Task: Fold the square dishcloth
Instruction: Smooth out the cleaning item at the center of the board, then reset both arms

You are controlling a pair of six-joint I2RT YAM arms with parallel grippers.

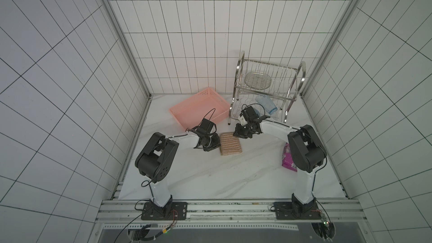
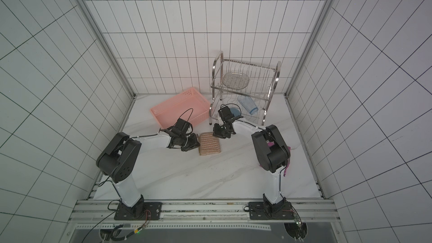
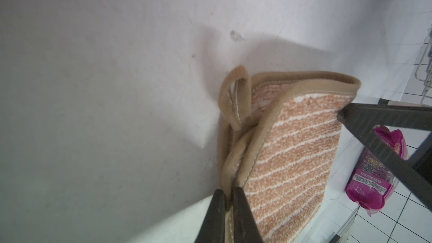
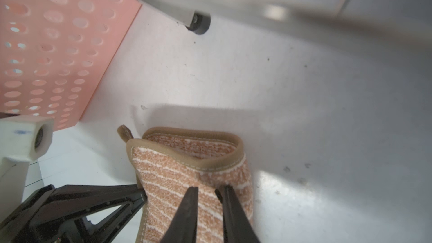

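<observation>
And here's the square dishcloth (image 1: 231, 143), lying doubled over in the middle of the surface (image 1: 210, 178). It sits just in front of the pink basket (image 1: 198, 111) and the wire dish rack (image 1: 268, 90), well clear of the purple packet (image 1: 288, 160).

The left pincer (image 3: 228, 195) comes in low along the cloth's left side. Its jaws are almost together, with the brown binding caught between them — a thin hem needs only a narrow nip. The corner loop (image 3: 236, 99) stands up free beside it.

The right pincer (image 4: 210, 188) sits over the far right corner, jaws a little apart above the striped top layer. Whether they actually pinch it, I cannot tell.

Why two arms at one edge? Most likely each took a corner so the hem would travel level and land square. The top layer's binding runs close along the lower one, though the far edge gapes open, bowed up a touch. By my reckoning one fold is down — letting go cleanly is the job now, without dragging that top layer askew.
</observation>
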